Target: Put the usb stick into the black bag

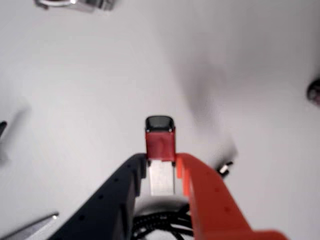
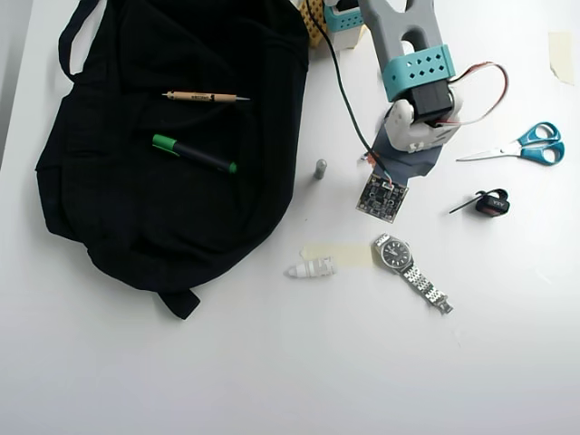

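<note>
fingers (image 1: 161, 172): black and orange, closed on the usb stick (image 1: 160, 145), white end pinched between them, red body and dark tip protruding | stick: lifted above bare white table (image 1: 75, 90) | black bag (image 2: 163, 154): overhead view, left on table, pencil (image 2: 205, 96) and green marker (image 2: 193, 154) on it | watch (image 2: 410, 267): right of bag, near arm

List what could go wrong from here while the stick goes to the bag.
1. The tool pinches only the white end of the stick; its red part juts out past the tips, so it might twist or slip in transit.
2. A pencil and a green marker lie on the bag; the stick could end up on top rather than inside, since no opening is visible.
</note>
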Robot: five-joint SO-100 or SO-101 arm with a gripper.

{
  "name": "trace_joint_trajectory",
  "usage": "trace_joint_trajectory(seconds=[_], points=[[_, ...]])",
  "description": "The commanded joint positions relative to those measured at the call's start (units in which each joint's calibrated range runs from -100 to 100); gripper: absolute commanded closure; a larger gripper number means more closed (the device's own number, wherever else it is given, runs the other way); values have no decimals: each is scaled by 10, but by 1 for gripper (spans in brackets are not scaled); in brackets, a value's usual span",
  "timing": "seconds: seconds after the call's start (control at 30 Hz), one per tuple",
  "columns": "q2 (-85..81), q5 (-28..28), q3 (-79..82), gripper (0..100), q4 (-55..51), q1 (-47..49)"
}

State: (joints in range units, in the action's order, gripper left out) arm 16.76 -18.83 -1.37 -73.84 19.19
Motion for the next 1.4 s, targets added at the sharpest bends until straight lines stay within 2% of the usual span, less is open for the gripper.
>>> trace_joint_trajectory(seconds=[0.0,0.37,0.87,1.1,1.37], points=[[-62,8,-23,98,-27,-12],[-144,28,-23,98,-106,-51],[-275,31,-22,98,-246,-159],[-331,68,-13,98,-252,-223],[-342,77,-14,98,-252,-347]])
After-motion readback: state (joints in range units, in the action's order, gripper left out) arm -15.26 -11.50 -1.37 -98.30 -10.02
